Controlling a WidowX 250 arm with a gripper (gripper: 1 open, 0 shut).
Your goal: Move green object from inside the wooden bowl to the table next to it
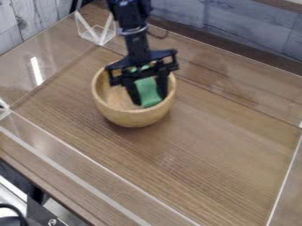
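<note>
The wooden bowl point(113, 111) stands on the table point(207, 154), left of centre. The green object point(150, 94) stands tilted on end inside it, leaning toward the bowl's right wall. My gripper point(147, 81) reaches down into the bowl from above. Its two black fingers are closed against the sides of the block's upper part. The block's lower end still sits within the bowl, below the rim.
Clear plastic walls point(35, 71) run along the table's edges. A black cable loop point(97, 31) hangs behind the arm. Bare wood-grain tabletop lies to the right of and in front of the bowl.
</note>
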